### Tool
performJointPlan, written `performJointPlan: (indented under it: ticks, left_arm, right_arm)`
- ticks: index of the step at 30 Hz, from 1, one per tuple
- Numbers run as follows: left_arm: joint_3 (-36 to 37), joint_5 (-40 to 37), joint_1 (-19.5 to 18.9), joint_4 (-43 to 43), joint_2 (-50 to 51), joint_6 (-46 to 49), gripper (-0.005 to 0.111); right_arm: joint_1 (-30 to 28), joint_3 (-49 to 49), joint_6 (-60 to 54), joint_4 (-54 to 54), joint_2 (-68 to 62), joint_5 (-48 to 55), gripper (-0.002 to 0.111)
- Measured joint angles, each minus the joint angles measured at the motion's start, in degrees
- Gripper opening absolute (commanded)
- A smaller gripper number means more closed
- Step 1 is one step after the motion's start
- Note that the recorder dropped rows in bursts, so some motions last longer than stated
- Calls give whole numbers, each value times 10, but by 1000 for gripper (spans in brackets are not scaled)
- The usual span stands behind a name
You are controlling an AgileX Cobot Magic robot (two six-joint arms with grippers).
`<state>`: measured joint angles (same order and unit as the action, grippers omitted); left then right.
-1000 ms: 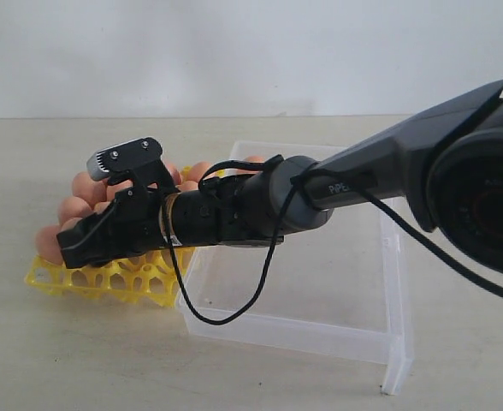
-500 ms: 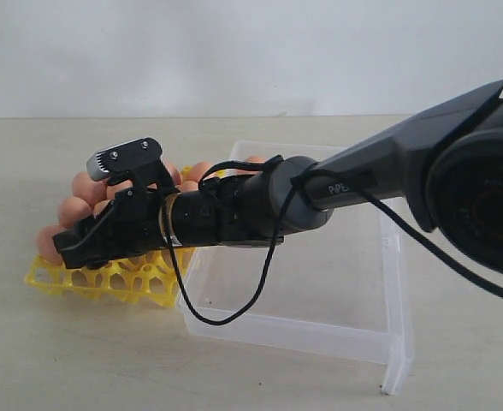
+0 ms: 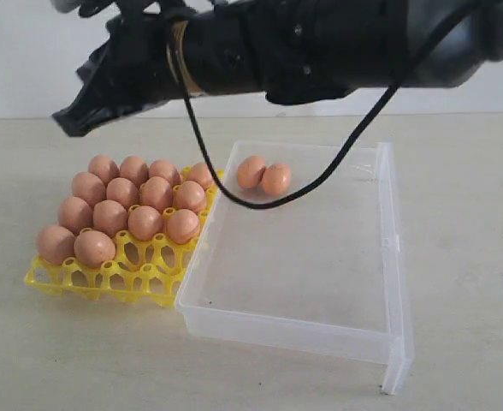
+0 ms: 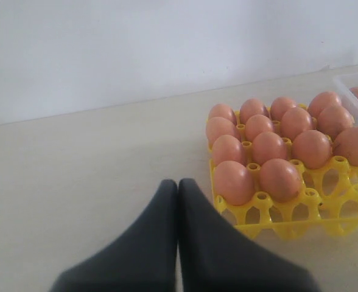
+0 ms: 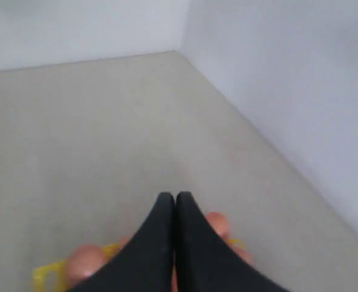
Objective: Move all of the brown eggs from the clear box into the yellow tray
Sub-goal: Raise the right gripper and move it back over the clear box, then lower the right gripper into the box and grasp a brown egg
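Several brown eggs (image 3: 145,222) fill the back rows of the yellow tray (image 3: 106,280). Two more brown eggs (image 3: 265,175) lie together at the far end of the clear box (image 3: 294,330), which stands against the tray's right side. My right gripper (image 3: 69,126) hangs high above the tray, shut and empty. In the right wrist view its tips (image 5: 175,196) meet, with eggs (image 5: 84,262) and a bit of yellow tray (image 5: 44,275) showing below. My left gripper (image 4: 178,182) is shut and empty over bare table, a short way off the tray (image 4: 288,222) and its eggs (image 4: 280,179).
The tray's front row of cups (image 3: 127,278) holds no eggs. A pale wall (image 3: 320,107) rises behind the table. The box has a flange (image 3: 397,360) along its right side. A black cable (image 3: 260,202) loops down from the right arm over the box's far end.
My right arm has risen from low over the tray to high above it. Its jaws have shut. The eggs it hid in the tray and box now show.
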<state>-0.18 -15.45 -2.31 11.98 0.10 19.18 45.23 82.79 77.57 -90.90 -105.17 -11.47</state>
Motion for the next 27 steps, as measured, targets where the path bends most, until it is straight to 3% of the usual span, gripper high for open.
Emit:
performJointPlan:
  ticks: [3,6,10,12,18,22,27]
  left_arm:
    - [0,0,0,0,0,0,-4]
    - [0,0,0,0,0,0,-4]
    - [0,0,0,0,0,0,-4]
    - [0,0,0,0,0,0,-4]
    - [0,0,0,0,0,0,-4]
    - [0,0,0,0,0,0,-4]
    - [0,0,0,0,0,0,-4]
  right_arm:
    - [0,-2,21,-48,31,161,0]
    - [0,-23,-96,-7,37,315,0]
    - [-2,-39,-348,165,23,548,0]
    - [-10,-41,-428,272,23,602,0]
    - [-76,-7,-648,714,13,609,0]
    - [-146,38,-691,887,-26,568,1]
    - [-195,74,-696,1008,-84,533,28]
